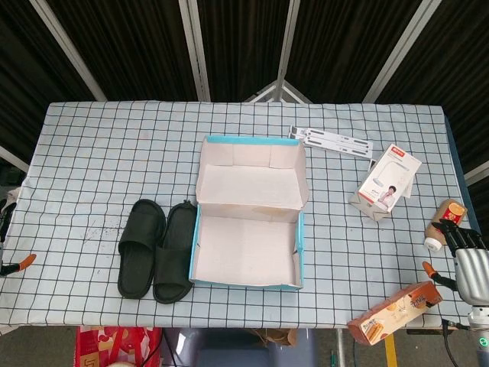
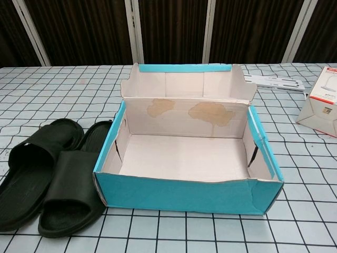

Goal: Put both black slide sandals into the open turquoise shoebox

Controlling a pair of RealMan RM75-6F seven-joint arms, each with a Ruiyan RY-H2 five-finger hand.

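Note:
Two black slide sandals lie side by side on the checked tablecloth, left of the box: the outer sandal (image 1: 140,246) (image 2: 37,171) and the inner sandal (image 1: 174,252) (image 2: 71,197), which touches the box wall. The turquoise shoebox (image 1: 244,284) (image 2: 184,196) sits mid-table, empty, with its lid folded back. My right hand (image 1: 470,264) hovers off the table's right edge, fingers apart and holding nothing. Only a sliver of my left hand (image 1: 8,266) shows at the left edge of the head view, so how its fingers lie is hidden. Neither hand appears in the chest view.
A white product box (image 1: 390,182) (image 2: 322,108) lies right of the shoebox, with white flat strips (image 1: 332,141) behind it. A small brown bottle (image 1: 443,222) and an orange carton (image 1: 393,303) sit near the right front corner. A red bag (image 1: 114,344) is under the table.

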